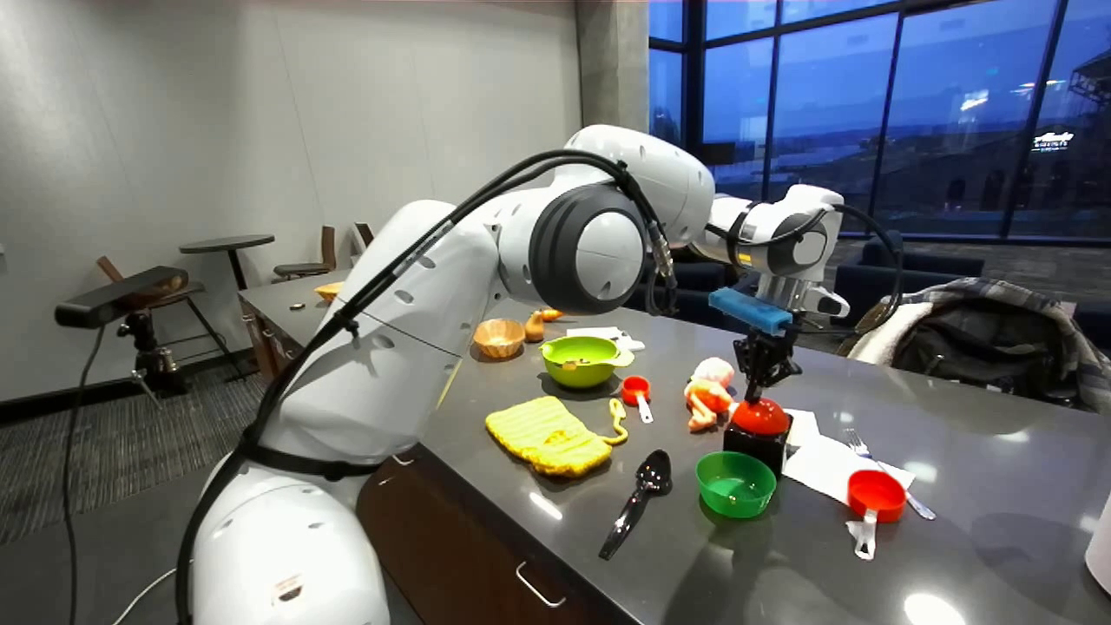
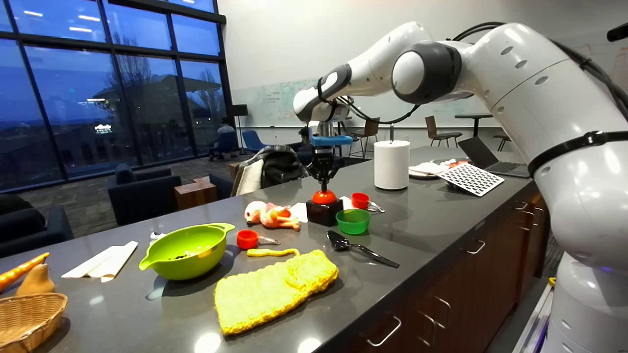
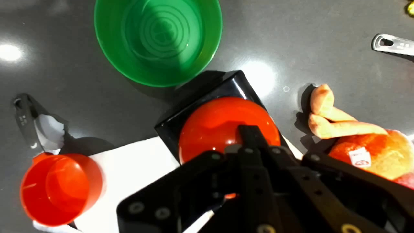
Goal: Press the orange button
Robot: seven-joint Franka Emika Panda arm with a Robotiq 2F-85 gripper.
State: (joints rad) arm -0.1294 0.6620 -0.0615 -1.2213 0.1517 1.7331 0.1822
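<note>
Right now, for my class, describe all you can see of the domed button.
The button is a glossy, plastic-looking orange-red dome, upright on a boxy black base that stands on the grey counter. The closed gripper points down, its tips at the dome's top, seemingly touching; whether the dome is pressed in cannot be told. The green bowl stands close beside the base, and white paper lies at another side.

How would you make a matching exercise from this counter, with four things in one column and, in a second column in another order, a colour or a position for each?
Things
1. button dome
2. spouted bowl
3. knitted piece
4. spoon

Colours or positions
A. yellow
B. directly beneath the gripper
C. black
D. lime green

Right pairs: 1-B; 2-D; 3-A; 4-C.
</note>
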